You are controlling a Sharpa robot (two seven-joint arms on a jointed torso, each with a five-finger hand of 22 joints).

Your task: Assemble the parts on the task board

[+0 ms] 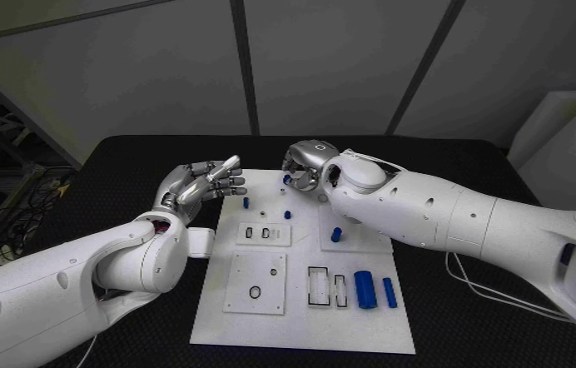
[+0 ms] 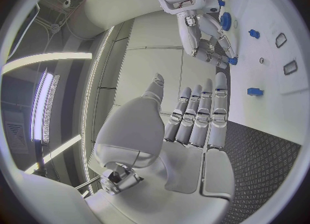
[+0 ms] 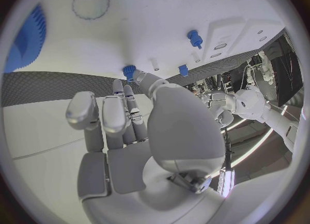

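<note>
The white task board point(image 1: 300, 322) lies mid-table. My right hand point(image 1: 310, 166) hangs over its far edge, and its fingertips point(image 2: 219, 48) have let go of a small blue gear point(image 2: 232, 61), also seen in the right wrist view as the small blue gear point(image 3: 129, 72). My left hand point(image 1: 204, 183) hovers at the board's far left corner, fingers point(image 2: 197, 115) straight and holding nothing. Blue pegs point(image 1: 246, 203) point(image 1: 288, 214) point(image 1: 336, 235) stand on the board. Two blue cylinders point(image 1: 364, 289) point(image 1: 390, 293) lie near its front right. A blue gear point(image 3: 26, 38) sits on the board near my right hand.
Two raised white plates point(image 1: 262, 233) point(image 1: 255, 283) with small openings sit on the board's left half, and black-rimmed slots point(image 1: 320, 286) lie beside the cylinders. A white cable point(image 1: 480, 289) trails over the black table point(image 1: 120, 176) at the right.
</note>
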